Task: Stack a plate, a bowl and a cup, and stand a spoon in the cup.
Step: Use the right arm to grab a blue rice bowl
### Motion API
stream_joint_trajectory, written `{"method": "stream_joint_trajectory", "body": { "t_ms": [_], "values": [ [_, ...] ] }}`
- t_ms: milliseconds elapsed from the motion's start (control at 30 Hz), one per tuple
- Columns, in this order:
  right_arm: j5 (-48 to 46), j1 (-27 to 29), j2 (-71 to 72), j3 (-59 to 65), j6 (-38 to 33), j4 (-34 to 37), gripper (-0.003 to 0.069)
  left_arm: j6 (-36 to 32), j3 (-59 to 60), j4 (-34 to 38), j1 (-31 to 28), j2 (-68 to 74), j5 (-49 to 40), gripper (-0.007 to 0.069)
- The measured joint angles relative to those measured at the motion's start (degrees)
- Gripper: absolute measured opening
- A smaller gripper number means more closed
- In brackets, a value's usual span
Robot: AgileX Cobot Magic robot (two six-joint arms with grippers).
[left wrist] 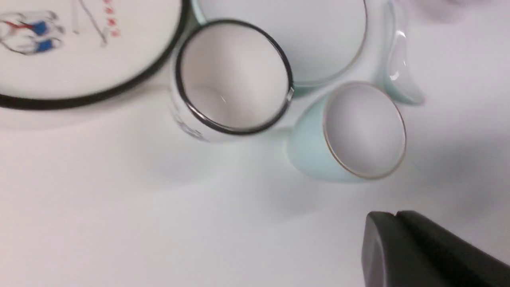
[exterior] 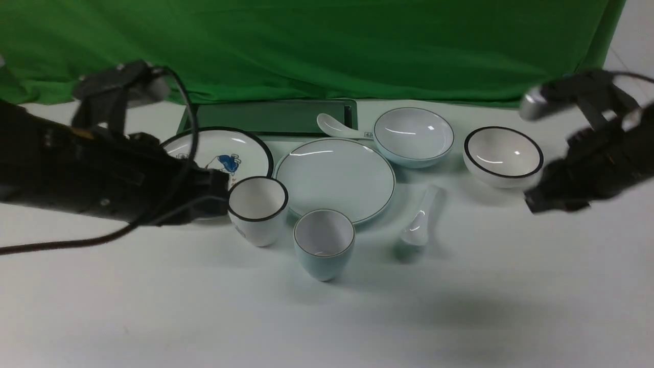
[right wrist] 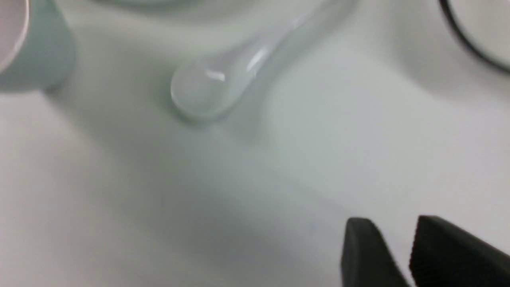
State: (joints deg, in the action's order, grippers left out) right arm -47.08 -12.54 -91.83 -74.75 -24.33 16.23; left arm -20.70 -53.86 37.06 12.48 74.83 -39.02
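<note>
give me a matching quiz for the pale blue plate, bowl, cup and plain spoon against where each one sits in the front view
Things:
1. plate
2. bowl
3. cup
4. spoon

Places:
a. lying flat on the table, right of the plate
b. nearest the camera, upright and empty
c. at the back, beside the black-rimmed bowl
d. in the middle of the group, nothing on it

Pairs: 1-d, 2-c, 3-b, 4-a
</note>
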Motion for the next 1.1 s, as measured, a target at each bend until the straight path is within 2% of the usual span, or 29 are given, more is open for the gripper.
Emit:
{"method": "stream_joint_trajectory", "body": {
  "t_ms": [67,100,133,167,200,300,500,700,767,833,900,933,967,1033,1067,1100],
  "values": [
    [-1.7,-0.9,-7.9,-10.2,-0.2,0.0,0.0349,-0.3,0.0,-0.1,2.9,1.4,-1.0,-0.0017],
    [-2.3,-1.2,-11.4,-15.3,-0.4,-0.1,0.0386,-0.3,0.0,-0.2,4.4,1.8,-1.3,-0.0014],
    [-2.4,-1.2,-12.1,-17.3,-0.6,-0.1,0.0392,-0.3,0.0,-0.3,4.9,1.9,-1.3,-0.0013],
    [-2.7,-1.5,-17.5,-25.3,-0.6,-0.1,0.0424,-0.2,0.0,-0.8,7.0,2.3,-1.3,-0.001],
    [-2.8,-1.6,-18.9,-26.3,-0.6,-0.1,0.0426,0.0,0.0,-0.9,7.3,2.4,-1.3,-0.0009],
    [-3.6,-1.5,-29.7,-42.6,-0.5,-0.3,0.0444,0.5,-0.1,-2.2,10.6,2.8,-1.6,-0.0006],
    [-5.7,-0.4,-45.6,-61.3,1.5,-2.3,0.0446,1.3,-0.1,-2.8,12.0,3.5,-1.8,0.0008],
    [-5.2,0.4,-50.5,-63.1,3.9,-4.4,0.0446,1.6,-0.1,-3.0,12.1,3.5,-0.2,0.0021],
    [-5.3,0.5,-51.3,-63.1,4.1,-4.4,0.0424,1.7,-0.1,-3.0,12.1,3.5,1.5,0.0027],
    [-5.5,0.6,-51.8,-63.2,4.8,-4.4,0.0371,1.7,-0.1,-3.0,12.1,3.5,2.5,0.0031],
    [-5.5,0.6,-52.3,-63.2,5.0,-4.4,0.0285,1.7,-0.1,-3.0,12.1,3.5,2.9,0.0033],
    [-5.5,0.6,-52.4,-63.2,5.0,-4.4,0.0276,1.7,-0.1,-3.0,12.1,3.5,2.9,0.0033],
    [-5.4,0.6,-52.7,-63.0,5.0,-4.4,0.0206,1.7,-0.1,-3.0,12.1,3.5,2.9,0.0035],
    [-5.4,0.6,-52.8,-62.9,5.0,-4.7,0.0134,1.7,-0.1,-3.0,12.1,3.5,2.9,0.0034],
    [-5.4,0.6,-52.9,-62.9,5.0,-4.6,0.0129,1.7,-0.1,-3.0,12.1,3.5,2.9,0.0034],
    [-5.3,0.7,-52.9,-62.9,5.0,-4.6,0.0092,1.7,-0.2,-3.0,12.1,3.5,2.9,0.0036]
  ]
}}
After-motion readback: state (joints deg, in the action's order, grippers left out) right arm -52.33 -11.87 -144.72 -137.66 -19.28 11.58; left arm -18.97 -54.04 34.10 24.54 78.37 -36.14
